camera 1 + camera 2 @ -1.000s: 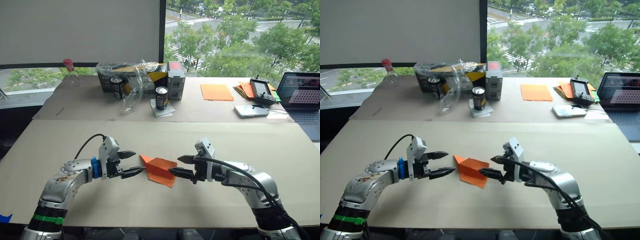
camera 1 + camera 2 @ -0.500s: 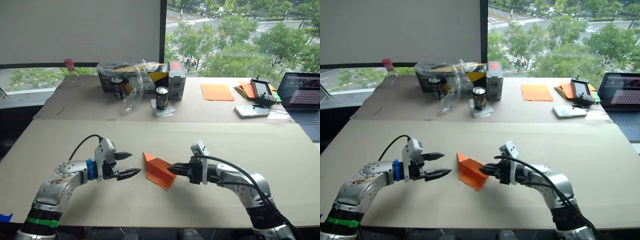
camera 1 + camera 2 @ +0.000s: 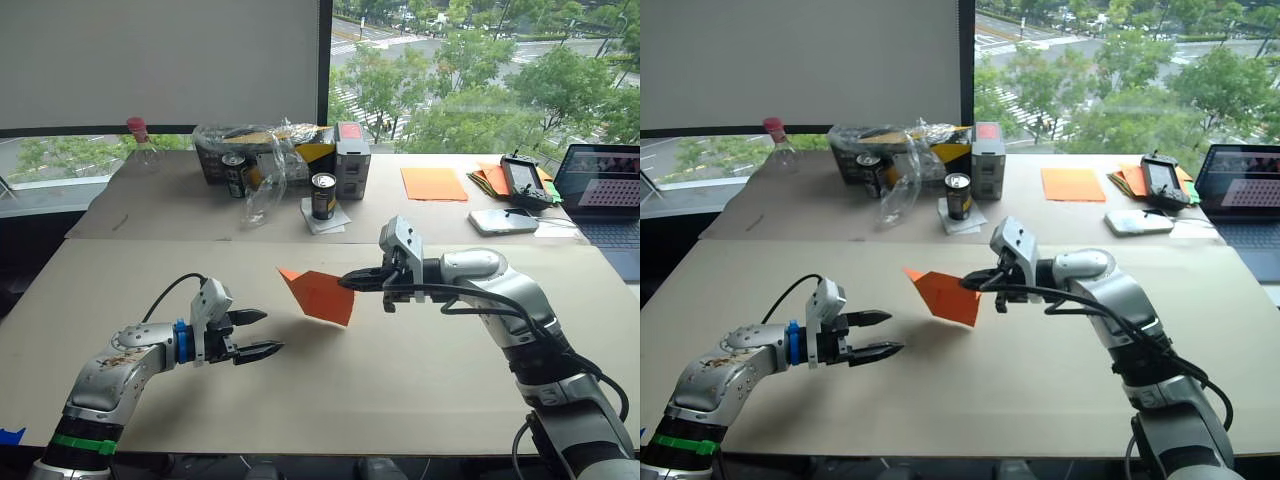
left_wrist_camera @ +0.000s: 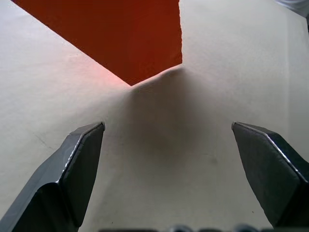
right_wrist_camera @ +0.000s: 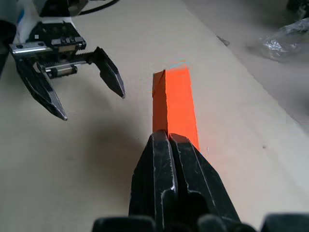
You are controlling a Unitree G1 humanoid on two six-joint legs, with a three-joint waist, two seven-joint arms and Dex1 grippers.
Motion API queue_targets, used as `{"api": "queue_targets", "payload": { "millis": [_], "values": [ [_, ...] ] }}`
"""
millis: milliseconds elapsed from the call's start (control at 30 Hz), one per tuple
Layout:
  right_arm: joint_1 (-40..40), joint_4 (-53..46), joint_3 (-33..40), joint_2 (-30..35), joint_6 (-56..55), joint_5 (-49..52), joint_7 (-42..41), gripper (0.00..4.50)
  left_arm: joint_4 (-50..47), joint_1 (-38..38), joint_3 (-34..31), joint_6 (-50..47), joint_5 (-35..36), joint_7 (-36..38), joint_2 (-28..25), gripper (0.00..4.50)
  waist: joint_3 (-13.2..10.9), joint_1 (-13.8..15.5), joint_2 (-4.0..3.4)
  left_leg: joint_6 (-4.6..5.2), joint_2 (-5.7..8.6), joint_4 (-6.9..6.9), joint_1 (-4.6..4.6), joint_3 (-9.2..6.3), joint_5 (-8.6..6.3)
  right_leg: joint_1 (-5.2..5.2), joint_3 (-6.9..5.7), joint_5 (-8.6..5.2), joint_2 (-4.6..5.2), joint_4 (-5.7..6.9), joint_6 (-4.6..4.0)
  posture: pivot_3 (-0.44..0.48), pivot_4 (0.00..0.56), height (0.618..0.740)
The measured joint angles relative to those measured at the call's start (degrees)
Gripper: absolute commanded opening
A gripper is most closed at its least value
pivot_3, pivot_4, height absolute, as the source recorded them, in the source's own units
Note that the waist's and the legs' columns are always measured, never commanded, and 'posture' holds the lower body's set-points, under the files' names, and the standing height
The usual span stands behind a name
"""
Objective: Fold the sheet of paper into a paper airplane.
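- Bright orange folded paper wedge, the paper airplane (image 3: 318,295): held clear above the tabletop (image 3: 420,380), mid-width.
- Right end effector (image 3: 347,281): fingers clamped on its edge; keep the pinch firm.
- Left end effector (image 3: 262,334): fingers apart, empty, near the front edge; approach the free corner slowly.

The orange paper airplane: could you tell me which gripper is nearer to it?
The right gripper is nearer: it pinches the paper airplane above the table. The left gripper hovers apart, open.

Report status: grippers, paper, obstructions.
Right gripper shut on the paper airplane, held above the table. Left gripper open, empty, apart from it. Nothing between them.
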State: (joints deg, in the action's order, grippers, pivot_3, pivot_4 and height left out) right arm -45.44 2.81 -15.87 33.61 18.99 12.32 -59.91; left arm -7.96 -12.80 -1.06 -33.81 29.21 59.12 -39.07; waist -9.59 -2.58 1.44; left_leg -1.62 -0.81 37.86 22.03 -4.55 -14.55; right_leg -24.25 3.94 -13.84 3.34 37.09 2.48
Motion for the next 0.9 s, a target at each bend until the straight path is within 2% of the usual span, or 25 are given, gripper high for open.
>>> {"api": "queue_targets", "payload": {
  "millis": [100, 233, 400, 500, 600, 733, 900],
  "values": [
    [-0.6, 2.9, -1.3, -0.4, -15.4, -7.4, 2.2, 0.03, 0.3, -0.2, 0.0, 0.0, 0.0, 0.0, 0.0, 4.50, 0.0, 0.0, 0.00, 0.00, -0.02, -0.03, 0.01, -0.01, 0.00, -0.01, -0.01, 0.00, 0.00, 0.00, 0.00, 0.000, 0.150, 0.732],
    [6.3, 2.3, -2.8, -1.1, -31.0, -14.0, 6.1, 0.03, 0.5, -0.1, -0.1, 0.0, 0.0, 0.0, -0.4, 4.50, 0.0, 0.2, 0.01, -0.07, 0.04, -0.01, 0.06, 0.00, 0.04, -0.02, 0.00, 0.01, 0.07, 0.00, -0.01, 0.000, 0.150, 0.732],
    [15.6, 2.9, -6.1, 1.6, -50.2, -28.4, 14.8, 0.03, 0.5, 0.4, -0.1, -0.5, 0.2, 0.2, -0.8, 4.50, 0.0, 0.3, 0.01, -0.13, 0.06, 0.00, -0.03, 0.01, 0.07, 0.03, 0.01, 0.02, 0.07, 0.05, -0.01, 0.000, 0.150, 0.732],
    [18.2, 6.4, -7.1, 2.2, -57.6, -36.8, 21.4, 0.03, 0.4, 0.3, 0.0, -2.3, 1.1, 1.2, -0.8, 4.50, 0.0, 0.0, 0.01, -0.16, 0.04, 0.00, -0.08, 0.02, 0.10, 0.02, 0.02, 0.04, 0.03, 0.11, -0.05, 0.000, 0.150, 0.732],
    [19.0, 9.1, -7.5, 4.0, -61.6, -40.9, 24.9, 0.03, -0.1, -0.2, 0.3, -3.8, 2.4, 2.5, -1.0, 4.50, 0.0, -0.1, 0.02, -0.16, 0.01, 0.00, -0.10, 0.02, 0.10, 0.04, 0.03, 0.06, 0.00, 0.11, -0.08, 0.000, 0.150, 0.732],
    [20.0, 10.7, -7.1, 6.1, -62.9, -38.9, 24.8, 1.20, 0.1, -1.2, 0.5, -3.9, 2.4, 3.8, -1.9, 4.50, 0.0, -0.1, 0.02, -0.16, 0.02, 0.00, -0.10, 0.01, 0.10, 0.08, 0.05, 0.06, 0.01, 0.08, -0.08, 0.000, 0.150, 0.732],
    [22.6, 3.0, -4.1, 9.9, -60.4, -32.0, 21.5, 2.97, 0.2, -1.9, 0.9, -4.1, 2.4, 4.6, -2.2, 4.50, 0.0, 0.1, 0.02, -0.16, 0.02, 0.00, -0.08, 0.00, 0.10, 0.09, 0.05, 0.06, 0.02, 0.08, -0.07, 0.000, 0.150, 0.732]
  ]
}}
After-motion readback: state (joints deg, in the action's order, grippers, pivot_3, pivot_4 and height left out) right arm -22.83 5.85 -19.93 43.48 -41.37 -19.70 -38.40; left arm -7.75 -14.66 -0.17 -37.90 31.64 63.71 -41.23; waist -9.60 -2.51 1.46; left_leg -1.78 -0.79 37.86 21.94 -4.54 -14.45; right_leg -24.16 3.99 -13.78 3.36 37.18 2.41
